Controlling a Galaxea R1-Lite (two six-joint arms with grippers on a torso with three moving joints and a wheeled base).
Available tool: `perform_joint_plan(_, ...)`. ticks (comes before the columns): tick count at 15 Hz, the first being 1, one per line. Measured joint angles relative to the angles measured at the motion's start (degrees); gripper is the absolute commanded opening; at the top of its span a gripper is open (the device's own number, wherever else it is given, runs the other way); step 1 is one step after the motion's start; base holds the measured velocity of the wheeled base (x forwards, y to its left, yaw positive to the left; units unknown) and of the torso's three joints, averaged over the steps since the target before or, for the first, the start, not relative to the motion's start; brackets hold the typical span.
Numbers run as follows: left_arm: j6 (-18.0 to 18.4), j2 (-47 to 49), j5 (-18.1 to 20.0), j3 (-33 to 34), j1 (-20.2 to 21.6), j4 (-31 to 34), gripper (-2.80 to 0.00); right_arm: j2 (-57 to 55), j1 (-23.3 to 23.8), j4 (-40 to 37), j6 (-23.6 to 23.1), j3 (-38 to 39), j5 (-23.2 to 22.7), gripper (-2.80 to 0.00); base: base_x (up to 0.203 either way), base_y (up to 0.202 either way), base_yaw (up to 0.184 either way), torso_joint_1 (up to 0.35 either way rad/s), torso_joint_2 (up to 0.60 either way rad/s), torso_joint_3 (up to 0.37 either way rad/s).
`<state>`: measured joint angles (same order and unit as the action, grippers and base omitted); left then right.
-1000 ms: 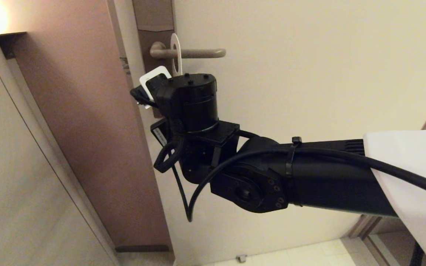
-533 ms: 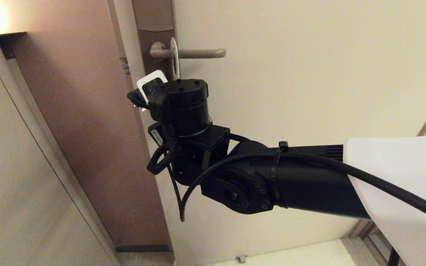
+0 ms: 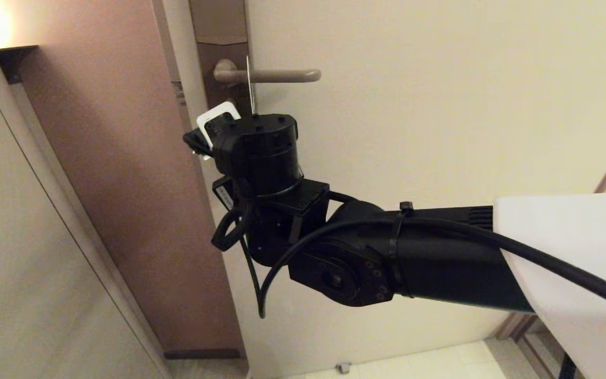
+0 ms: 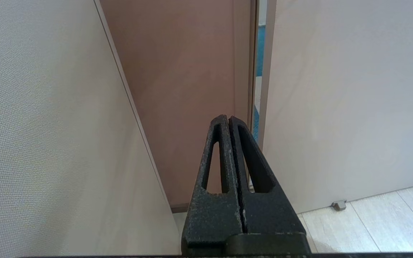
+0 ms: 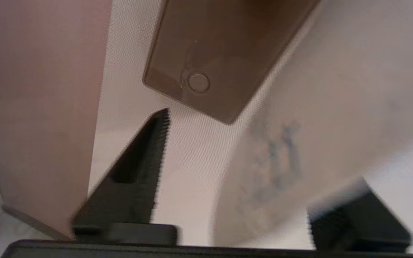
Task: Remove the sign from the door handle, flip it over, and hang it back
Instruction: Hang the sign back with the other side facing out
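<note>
The pale cream flat-panelled door (image 3: 413,116) fills the space behind and above the right end effector (image 5: 249,157), with a tall reddish-brown wall panel (image 3: 124,173) off to its side. Directly above that end effector sits the tall brown rectangular lock plate (image 3: 224,58), carrying the slim horizontal rod-shaped lever door handle of matte bronze-grey metal (image 3: 276,76). The flat white hanger sign card (image 3: 250,87) hangs on that lever, seen edge-on as a thin vertical sliver running down to the right end effector. In the right wrist view the card's white face with faint teal lettering (image 5: 285,154) lies between the two black fingers, which are spread apart with a clear gap to one serrated finger (image 5: 145,168); the small flat round cap on the lock plate shows beyond. The left end effector (image 4: 229,120) is held low and well apart from the handle, its black fingers pressed together on nothing
</note>
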<state>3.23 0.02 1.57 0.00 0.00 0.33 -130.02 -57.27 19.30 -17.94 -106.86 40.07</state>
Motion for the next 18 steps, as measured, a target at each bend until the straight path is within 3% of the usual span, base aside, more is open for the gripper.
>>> perform_joint_plan(6,-0.01,0.0,0.0,0.0,0.0,0.02,-2.8,8.98,0.0,-5.68,3.06,9.38,-0.66,0.0,0.0,0.0,0.0,0.0,0.0,0.0)
perform_joint_plan(13,0.0,0.0,0.0,0.0,0.0,0.02,-2.8,21.35,-0.04,-5.63,3.69,24.5,-2.58,0.0,0.0,0.0,0.0,0.0,0.0,0.0)
perform_joint_plan(17,0.02,0.0,0.0,0.0,0.0,0.02,-2.8,23.8,0.0,-5.08,3.86,26.58,-2.69,0.0,0.0,0.0,0.0,0.0,0.0,0.0)
perform_joint_plan(18,0.02,0.0,-0.01,0.0,0.0,0.02,-2.8,24.04,0.0,-4.9,4.01,26.78,-2.68,-2.8,0.0,0.0,0.0,0.0,0.0,0.0)
